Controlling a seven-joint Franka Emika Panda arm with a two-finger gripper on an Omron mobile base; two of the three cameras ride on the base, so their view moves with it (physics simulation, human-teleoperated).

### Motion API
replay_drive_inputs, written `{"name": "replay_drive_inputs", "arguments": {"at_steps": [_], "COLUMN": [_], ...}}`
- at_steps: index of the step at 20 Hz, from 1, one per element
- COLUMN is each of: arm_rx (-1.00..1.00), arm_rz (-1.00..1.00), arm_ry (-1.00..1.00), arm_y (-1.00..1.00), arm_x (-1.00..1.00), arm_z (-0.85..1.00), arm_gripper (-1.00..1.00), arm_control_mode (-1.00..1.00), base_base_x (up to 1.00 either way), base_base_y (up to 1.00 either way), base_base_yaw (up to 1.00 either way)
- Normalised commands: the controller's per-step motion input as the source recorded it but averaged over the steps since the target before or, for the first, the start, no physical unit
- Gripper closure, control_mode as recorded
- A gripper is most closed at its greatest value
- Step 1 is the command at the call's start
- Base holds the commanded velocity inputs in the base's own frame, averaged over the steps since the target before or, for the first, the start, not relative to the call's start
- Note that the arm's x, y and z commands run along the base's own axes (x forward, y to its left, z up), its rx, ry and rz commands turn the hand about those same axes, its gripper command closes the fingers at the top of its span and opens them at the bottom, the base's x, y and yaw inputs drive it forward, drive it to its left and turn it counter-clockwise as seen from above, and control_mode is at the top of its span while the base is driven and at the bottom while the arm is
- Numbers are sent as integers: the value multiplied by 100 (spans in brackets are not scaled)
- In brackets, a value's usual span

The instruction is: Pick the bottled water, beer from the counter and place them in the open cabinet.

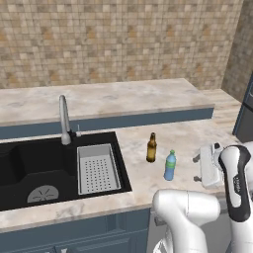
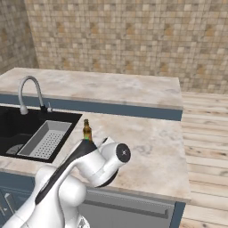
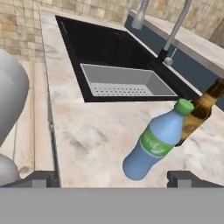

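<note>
The bottled water [image 1: 170, 165] stands upright on the counter [image 1: 188, 133], light blue with a green cap and label. The brown beer [image 1: 151, 147] stands just behind it to the left, nearer the sink. My gripper [image 1: 199, 168] hovers to the right of the water bottle, a short gap away. In the hand view the bottled water [image 3: 155, 144] lies ahead of my gripper [image 3: 116, 179], whose fingertips [image 3: 43, 179] are wide apart and open, with nothing between them. The beer [image 3: 199, 111] shows behind the water's cap. From the right base view I see the beer [image 2: 87, 131] above my arm. The open cabinet is out of view.
A black sink [image 1: 29, 158] with a grey strainer basket [image 1: 97, 169] and a curved faucet [image 1: 64, 121] sits left of the bottles. A raised counter ledge [image 1: 123, 99] runs along the tiled wall. A dark panel [image 1: 244, 118] stands at the far right.
</note>
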Motion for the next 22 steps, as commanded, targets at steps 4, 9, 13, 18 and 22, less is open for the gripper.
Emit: {"name": "replay_drive_inputs", "arguments": {"at_steps": [4, 9, 13, 18, 22], "arm_rx": [0, 7, 10, 6, 0], "arm_rz": [0, 0, 0, 0, 0], "arm_ry": [0, 0, 0, 0, 0], "arm_y": [0, 0, 0, 0, 0], "arm_x": [19, 24, 17, 19, 30], "arm_z": [0, 0, 0, 0, -3], "arm_gripper": [-100, -100, -100, -100, -100], "arm_control_mode": [-100, -100, -100, -100, -100], "base_base_x": [0, 0, 0, 0, 0], "base_base_y": [0, 0, 0, 0, 0], "base_base_yaw": [0, 0, 0, 0, 0]}}
